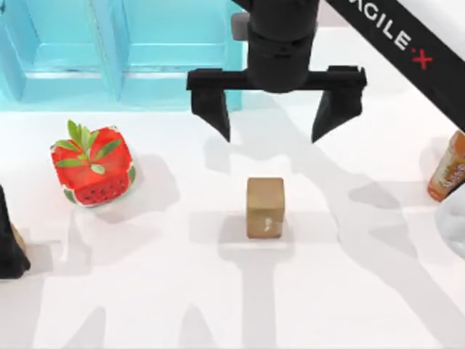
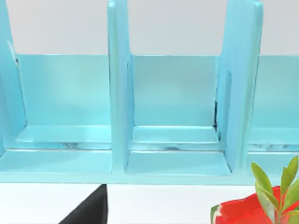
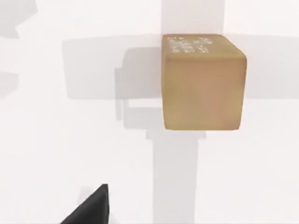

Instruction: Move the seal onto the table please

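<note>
The seal [image 1: 264,207] sits upright on the white bench [image 1: 349,305], mid-bench and in front of the turquoise shelf [image 1: 109,51]. My right end effector [image 1: 275,127] hangs released above and behind it, fingers spread wide and well apart from it, so I judge the placing done. The left end effector [image 1: 11,247] is parked at the bench's left edge; I cannot tell its state.
</note>
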`<state>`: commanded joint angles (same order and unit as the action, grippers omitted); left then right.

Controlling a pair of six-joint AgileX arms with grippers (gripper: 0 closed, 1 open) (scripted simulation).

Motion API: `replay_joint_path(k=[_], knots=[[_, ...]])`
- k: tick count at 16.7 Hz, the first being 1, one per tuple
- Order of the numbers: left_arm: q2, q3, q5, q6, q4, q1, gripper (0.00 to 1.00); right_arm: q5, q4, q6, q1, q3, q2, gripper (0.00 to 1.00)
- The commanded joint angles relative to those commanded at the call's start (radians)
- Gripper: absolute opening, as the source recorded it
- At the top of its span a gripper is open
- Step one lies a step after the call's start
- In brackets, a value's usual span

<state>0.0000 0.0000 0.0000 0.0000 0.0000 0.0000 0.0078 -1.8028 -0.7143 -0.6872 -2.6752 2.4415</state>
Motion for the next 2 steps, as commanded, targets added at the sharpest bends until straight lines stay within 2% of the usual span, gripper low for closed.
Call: replay_joint_path(k=[2], knots=[[0.000, 0.000, 0.000, 0.000, 0.000, 0.000, 1.00, 0.000, -0.007, 0.000, 0.000, -0.008, 0.001, 1.00]])
